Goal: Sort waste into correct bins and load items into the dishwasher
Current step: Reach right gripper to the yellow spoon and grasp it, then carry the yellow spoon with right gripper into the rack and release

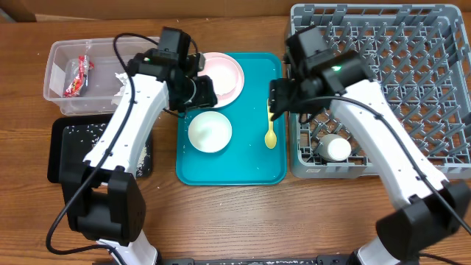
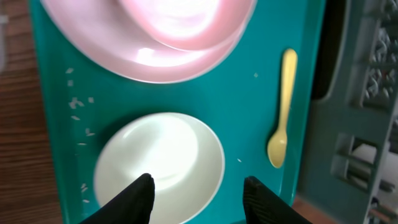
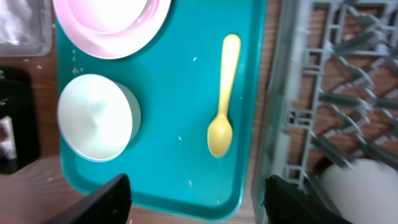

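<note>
On the teal tray [image 1: 254, 165] lie white bowl [image 1: 210, 131], just beside pink plate [image 1: 228, 70], and pale-yellow spoon [image 1: 270, 125], with left gripper [image 2: 199, 193] parted, empty, over the bowl and right gripper [image 3: 196, 199] spread, empty, near the spoon; risk: close-set arms colliding, or fingers skidding the bowl.

Left arm [image 1: 121, 121] and right arm [image 1: 383, 140]: white link shells, black joints and bases, black cables [image 1: 66, 210] looped alongside. Green LED [image 1: 337, 68] on right. Jaws matte black.
</note>
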